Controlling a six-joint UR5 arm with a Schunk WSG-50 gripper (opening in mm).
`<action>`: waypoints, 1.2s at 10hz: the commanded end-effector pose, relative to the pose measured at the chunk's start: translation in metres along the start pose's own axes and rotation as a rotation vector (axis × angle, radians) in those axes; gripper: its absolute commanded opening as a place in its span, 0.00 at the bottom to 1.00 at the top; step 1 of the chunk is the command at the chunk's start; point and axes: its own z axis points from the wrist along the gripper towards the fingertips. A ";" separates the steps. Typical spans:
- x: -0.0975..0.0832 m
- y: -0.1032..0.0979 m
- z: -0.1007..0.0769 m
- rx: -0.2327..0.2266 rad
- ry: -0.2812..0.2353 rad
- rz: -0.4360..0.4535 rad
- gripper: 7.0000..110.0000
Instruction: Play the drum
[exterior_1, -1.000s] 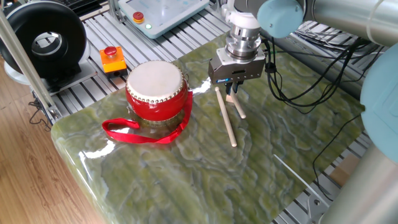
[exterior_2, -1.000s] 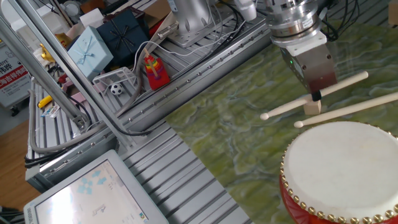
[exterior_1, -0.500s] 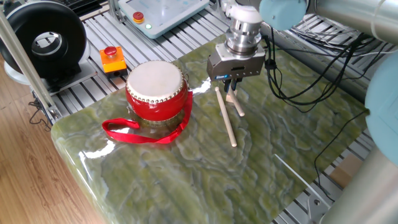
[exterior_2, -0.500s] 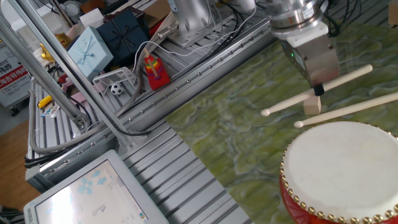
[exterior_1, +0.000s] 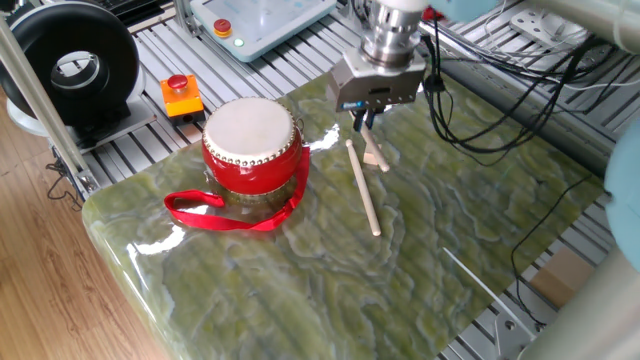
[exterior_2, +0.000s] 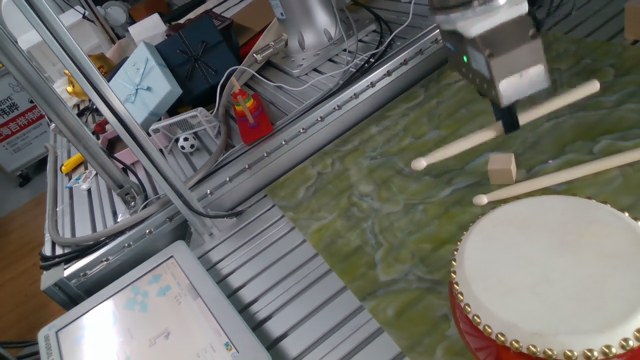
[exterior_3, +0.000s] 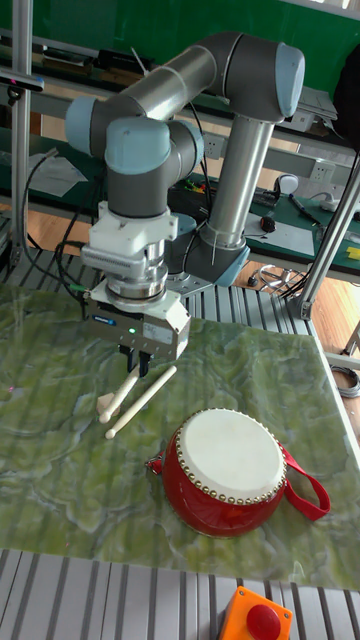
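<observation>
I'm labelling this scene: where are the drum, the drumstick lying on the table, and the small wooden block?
drum (exterior_1: 250, 128): one fixed view, on the white skin head.
drumstick lying on the table (exterior_1: 362, 187): one fixed view, mid-shaft.
small wooden block (exterior_2: 501, 167): the other fixed view, on its top face.

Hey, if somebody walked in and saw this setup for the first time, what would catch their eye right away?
Probably the red drum with its white skin head, sitting on the green marbled table with its red ribbon strap spilling toward the table's edge. Next, the claw beside it, shut on one drumstick and holding it clear of the table, while a second drumstick and a small wooden block lie below.
</observation>
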 end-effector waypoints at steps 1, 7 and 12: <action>0.003 0.029 -0.032 -0.027 -0.035 -0.043 0.00; 0.014 0.019 -0.029 0.087 -0.057 -0.184 0.00; 0.008 0.010 -0.016 0.124 -0.042 -0.182 0.00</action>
